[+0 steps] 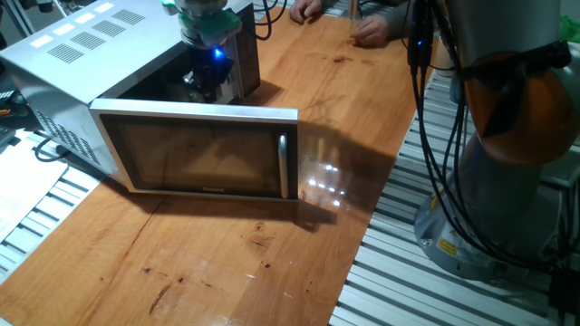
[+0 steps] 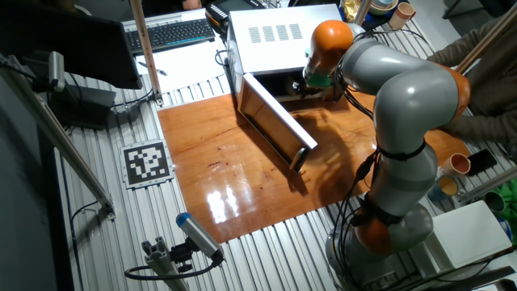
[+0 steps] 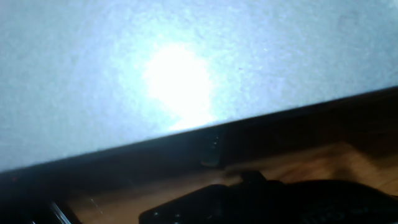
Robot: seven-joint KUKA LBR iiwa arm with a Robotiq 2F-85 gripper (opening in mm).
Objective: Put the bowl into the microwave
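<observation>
While the microwave (image 1: 136,81) stands on the wooden table (image 1: 272,263) with its door (image 1: 204,152) swung wide, the gripper (image 1: 207,83) is seen pointing down just in front of the dark cavity. Jaw spacing cannot be told; the fingers are lost in shadow. The bowl cannot be made out in any view. A glaring pale surface, a dark edge and part of the wooden table are shown in the hand view.

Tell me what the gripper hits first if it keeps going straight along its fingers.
Most likely the wooden table: the gripper points down, and the hand view shows wood beyond a pale, brightly lit surface. The gripper is already at the open cavity. Depth is unclear.
</observation>
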